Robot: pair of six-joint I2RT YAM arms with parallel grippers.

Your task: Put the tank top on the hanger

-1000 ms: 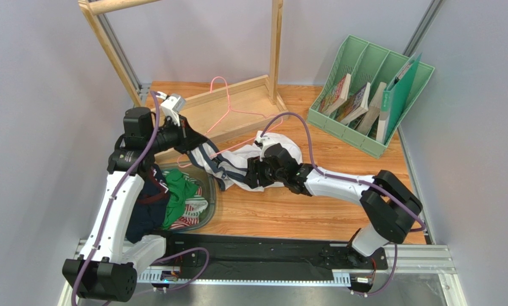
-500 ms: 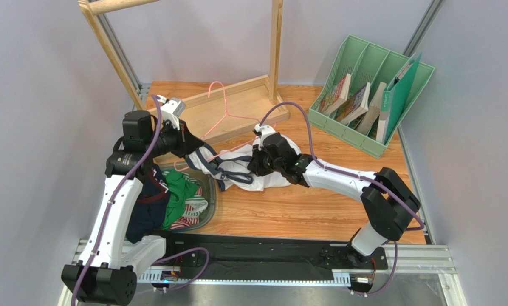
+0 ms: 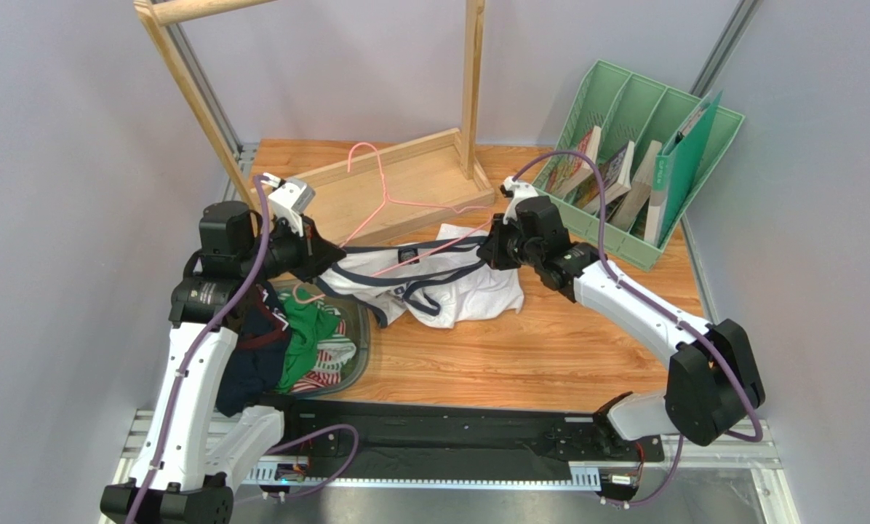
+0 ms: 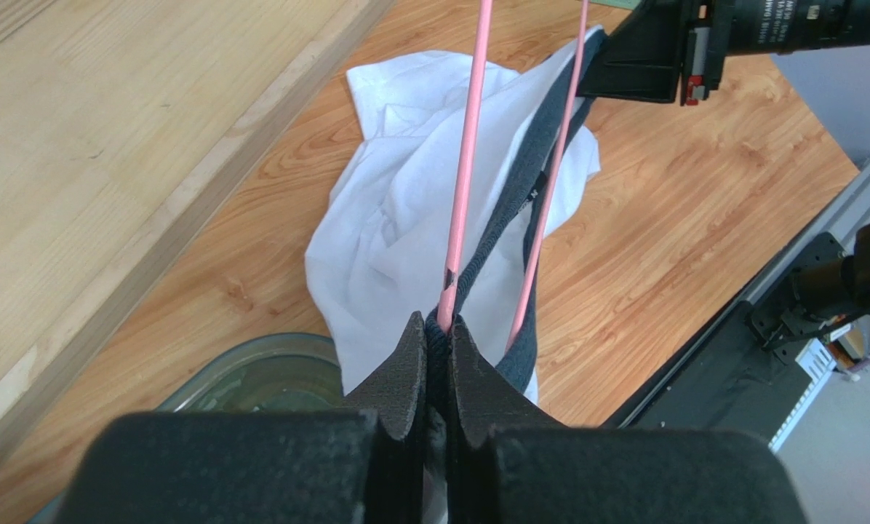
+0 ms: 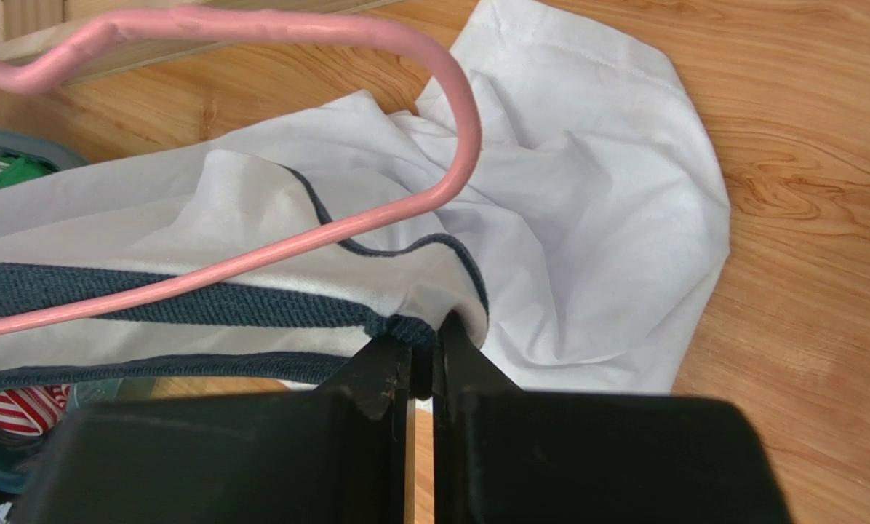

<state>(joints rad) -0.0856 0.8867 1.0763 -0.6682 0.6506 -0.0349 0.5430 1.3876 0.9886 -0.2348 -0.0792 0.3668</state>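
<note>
The white tank top [image 3: 467,293] with navy trim is stretched taut between both grippers above the wooden table. My left gripper [image 3: 319,260] [image 4: 436,328] is shut on a navy trim strap, with one end of the pink hanger [image 4: 467,142] pinched at the same spot. My right gripper [image 3: 491,247] [image 5: 423,336] is shut on the navy trim at the other end of the tank top [image 5: 581,218]. The hanger [image 3: 386,200] runs through the strap opening, its hook [image 3: 361,150] over the rack base. One bent shoulder of the hanger [image 5: 297,246] lies across the cloth.
A wooden rack frame [image 3: 471,76] with its base board [image 3: 418,175] stands at the back. At the back right is a green file holder [image 3: 625,153] with books. At the left, a clear bin [image 3: 354,349] holds a green garment [image 3: 306,333] and a dark navy one [image 3: 251,366].
My right gripper has shut on the trim and swung up and to the right, pulling the tank top out long. The left arm and hanger shifted slightly left.
</note>
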